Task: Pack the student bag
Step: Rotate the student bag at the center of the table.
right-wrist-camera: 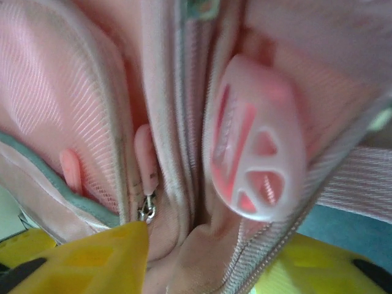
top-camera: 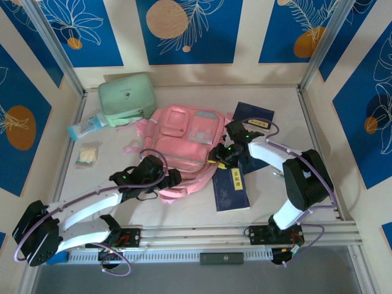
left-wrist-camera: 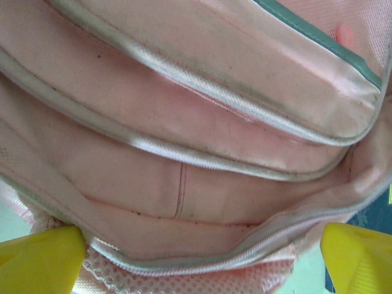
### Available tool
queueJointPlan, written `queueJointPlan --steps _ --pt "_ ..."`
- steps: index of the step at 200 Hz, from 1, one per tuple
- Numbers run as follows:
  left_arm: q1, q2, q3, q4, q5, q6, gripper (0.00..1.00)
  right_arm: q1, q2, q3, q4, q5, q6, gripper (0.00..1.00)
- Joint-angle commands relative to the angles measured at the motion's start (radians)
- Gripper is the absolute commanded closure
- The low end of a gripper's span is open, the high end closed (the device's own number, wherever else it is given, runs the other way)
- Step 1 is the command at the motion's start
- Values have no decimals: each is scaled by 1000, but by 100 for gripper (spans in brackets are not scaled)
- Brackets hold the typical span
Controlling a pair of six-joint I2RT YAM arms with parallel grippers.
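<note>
Step in hand, by my read, was getting the student bag [top-camera: 184,144] opened up. No items showed inside it, so actual loading looked not yet begun.

Far left, a mint green case [top-camera: 127,98] sat at the back, w/ a blue-and-white bottle [top-camera: 86,127] just in front of it and a small packet [top-camera: 87,155] nearer the arms. All three lay apart from the bag.

The left gripper [top-camera: 162,181] was at the bag's near-left corner, jaws spread wide. In the left wrist view its yellow fingertips [left-wrist-camera: 43,260] sat at either edge, w/ the open compartment [left-wrist-camera: 184,190] between them and nothing pinched.

The bag itself lay flat mid-table, front pockets up.

The right gripper [top-camera: 222,154] was against the bag's right edge, on the zip line. The right wrist view showed a zip pull [right-wrist-camera: 146,162] just above one finger and a pink rubber tag [right-wrist-camera: 257,153] beside it. Fabric was bunched between the fingers, but I couldn't tell whether the jaws were pinching it or just part-closed.

Right of the bag, a dark blue booklet [top-camera: 231,188] lay near the front, and another [top-camera: 252,116] sat further back.

Next move prob. needed a sure hold on the zip pull or the opening's edge to widen the mouth. One arm would have to keep it agape while the other fetched a booklet.
</note>
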Motion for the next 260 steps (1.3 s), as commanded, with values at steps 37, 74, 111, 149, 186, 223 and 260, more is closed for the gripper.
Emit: queueJointPlan --steps 37,74,111,149,186,223,260 --pt "225 124 12 121 6 140 1 151 -23 -11 134 6 141 70" --pt "329 277 100 131 23 280 1 244 -29 -6 195 -1 162 60" --pt "390 296 178 54 8 368 1 243 -144 -3 1 81 62 36" --pt "388 120 173 -75 36 368 1 64 -277 -73 -70 -31 17 22" --pt "334 -98 109 -136 55 257 1 -156 -198 -61 -21 -143 -10 20" --pt "181 -116 138 -186 9 168 1 -217 -33 50 29 -133 -38 25" --pt "-9 -51 179 -124 -49 85 1 -234 141 154 107 -154 -21 37"
